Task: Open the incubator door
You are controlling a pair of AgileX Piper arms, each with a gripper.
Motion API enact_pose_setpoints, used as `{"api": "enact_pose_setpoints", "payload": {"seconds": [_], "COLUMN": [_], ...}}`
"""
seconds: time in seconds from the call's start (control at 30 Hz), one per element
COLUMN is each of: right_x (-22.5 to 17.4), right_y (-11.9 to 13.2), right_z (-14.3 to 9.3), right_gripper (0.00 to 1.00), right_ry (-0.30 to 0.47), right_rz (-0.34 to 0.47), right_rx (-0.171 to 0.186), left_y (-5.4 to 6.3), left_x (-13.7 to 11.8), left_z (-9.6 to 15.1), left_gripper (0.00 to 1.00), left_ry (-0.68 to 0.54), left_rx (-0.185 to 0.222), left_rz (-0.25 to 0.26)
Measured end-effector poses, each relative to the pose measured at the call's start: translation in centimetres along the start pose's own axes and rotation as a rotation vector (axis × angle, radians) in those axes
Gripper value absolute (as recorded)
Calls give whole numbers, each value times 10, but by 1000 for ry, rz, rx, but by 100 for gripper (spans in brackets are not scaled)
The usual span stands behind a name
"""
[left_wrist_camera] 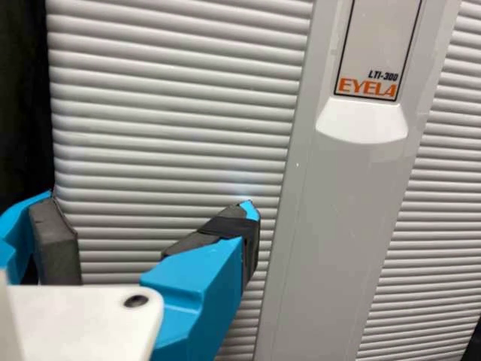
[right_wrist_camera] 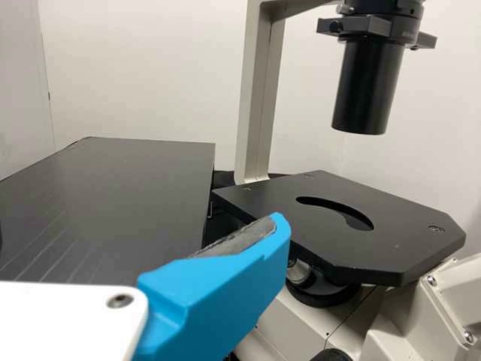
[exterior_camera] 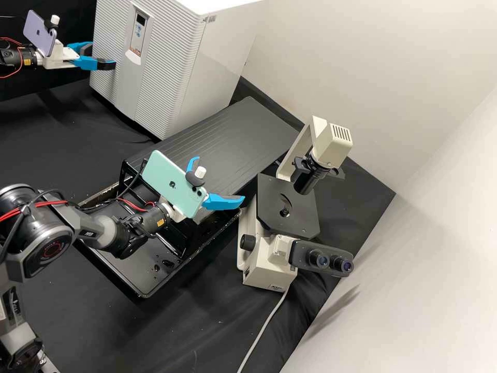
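Near the far edge of the bench, I have the incubator door closed and my left gripper beside its side edge, fingers apart; if I come in skewed, a tip could skid over the ribs without catching.

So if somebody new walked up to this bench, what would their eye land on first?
Probably the big pale incubator toward the upper left of the high view, with the left hand, bright blue and open, close to its ribbed front. After that, the cream-and-black microscope right of centre, and the mint-green phone mounted just behind the open right hand.
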Motion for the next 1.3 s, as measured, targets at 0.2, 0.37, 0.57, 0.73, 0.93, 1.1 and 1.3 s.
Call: {"api": "enact_pose_setpoints", "payload": {"seconds": [0.2, 0.37, 0.57, 0.73, 0.93, 1.1, 1.3], "right_x": [0, 0, 0, 0, 0, 0, 0], "right_y": [0, 0, 0, 0, 0, 0, 0], "right_z": [0, 0, 0, 0, 0, 0, 0], "right_gripper": [100, 100, 100, 100, 100, 100, 100], "right_ry": [0, 0, 0, 0, 0, 0, 0], "right_rz": [0, 0, 0, 0, 0, 0, 0], "right_rx": [0, 0, 0, 0, 0, 0, 0], "left_y": [0, 0, 1, 1, 0, 0, 1], "left_x": [0, -1, -2, -3, -4, -6, -6], "left_z": [0, 0, 0, 0, 0, 1, 1], "left_gripper": [0, 0, 0, 0, 0, 0, 0], "left_ry": [-1, -2, -2, 1, 0, 0, 1], "left_rx": [-1, 0, 0, 0, -2, 0, 2], "left_rz": [1, 2, 4, 3, 1, 2, 3]}}
